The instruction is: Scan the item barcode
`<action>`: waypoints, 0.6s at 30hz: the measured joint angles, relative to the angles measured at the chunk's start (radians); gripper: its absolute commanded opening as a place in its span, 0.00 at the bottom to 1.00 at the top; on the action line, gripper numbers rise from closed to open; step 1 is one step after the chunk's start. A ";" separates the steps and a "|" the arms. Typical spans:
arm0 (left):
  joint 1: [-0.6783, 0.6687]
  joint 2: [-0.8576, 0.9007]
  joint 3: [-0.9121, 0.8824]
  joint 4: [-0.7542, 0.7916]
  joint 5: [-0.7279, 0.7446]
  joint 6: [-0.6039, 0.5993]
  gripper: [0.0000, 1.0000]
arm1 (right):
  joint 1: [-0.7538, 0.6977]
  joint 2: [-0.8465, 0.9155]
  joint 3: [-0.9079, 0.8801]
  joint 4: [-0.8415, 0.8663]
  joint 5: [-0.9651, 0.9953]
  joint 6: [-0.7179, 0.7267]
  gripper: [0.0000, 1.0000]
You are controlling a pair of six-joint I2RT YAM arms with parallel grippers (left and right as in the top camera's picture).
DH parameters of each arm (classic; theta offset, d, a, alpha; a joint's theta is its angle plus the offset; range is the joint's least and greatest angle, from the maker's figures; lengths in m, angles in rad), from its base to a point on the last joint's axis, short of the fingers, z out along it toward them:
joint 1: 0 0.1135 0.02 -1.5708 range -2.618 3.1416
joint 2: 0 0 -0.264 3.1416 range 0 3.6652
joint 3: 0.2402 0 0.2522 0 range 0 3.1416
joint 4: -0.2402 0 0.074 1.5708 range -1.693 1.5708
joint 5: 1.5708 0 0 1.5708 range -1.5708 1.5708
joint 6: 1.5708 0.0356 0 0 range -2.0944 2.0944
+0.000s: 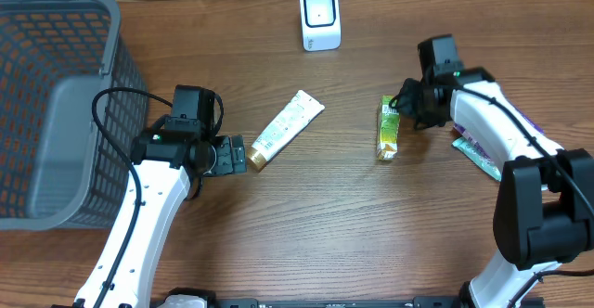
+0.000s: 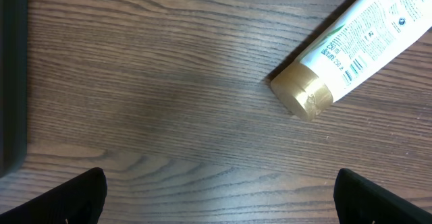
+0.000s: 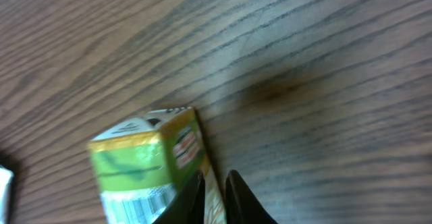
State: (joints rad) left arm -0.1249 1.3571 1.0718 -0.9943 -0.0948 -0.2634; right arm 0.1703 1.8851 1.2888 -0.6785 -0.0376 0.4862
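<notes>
Far left, we log a grey mesh basket (image 1: 56, 85) sitting on the wooden table (image 1: 306, 243).

Just right of the basket is the left gripper (image 1: 243, 155), over bare wood. Its jaws are spread wide and nothing is between them. In the left wrist view only its two dark fingertips (image 2: 77, 197) show, one in each bottom corner.

Next comes a white tube (image 1: 288, 127) lying on a slant. Its gold cap is the end nearer the left gripper, close to it but not touching. We see a barcode printed on the tube's side near the cap.

At the far edge, about mid-table, a small white scanner (image 1: 320, 19) stands upright. It is well apart from everything else.

Right of centre we find the green and yellow carton (image 1: 388, 130), lying flat on the wood with one short end towards the far edge. The right gripper (image 1: 406, 104) is at that far end. In the right wrist view its fingers stand almost together, with a thin strip of the carton's side wall visible beyond them. We read that as no clench on the carton. A barcode shows on the carton's end face.

Furthest right, a teal packet (image 1: 475, 155) lies partly hidden beneath the right arm.
</notes>
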 measured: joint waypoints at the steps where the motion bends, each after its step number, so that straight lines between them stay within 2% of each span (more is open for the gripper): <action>1: 0.000 0.000 0.000 0.000 0.000 0.000 1.00 | 0.000 0.000 -0.020 0.027 0.000 0.001 0.12; 7: 0.000 0.000 0.000 0.000 0.000 0.000 1.00 | 0.000 0.000 -0.061 0.087 -0.019 -0.005 0.04; 12: 0.000 0.000 0.000 0.000 0.000 0.000 1.00 | 0.013 0.000 -0.061 0.130 -0.132 -0.095 0.04; 18: 0.000 0.000 0.000 0.000 0.000 0.000 1.00 | 0.120 0.000 -0.032 0.120 -0.192 -0.144 0.04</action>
State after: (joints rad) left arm -0.1249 1.3571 1.0718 -0.9939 -0.0948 -0.2634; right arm 0.2901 1.8854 1.2568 -0.5583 -0.2291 0.3420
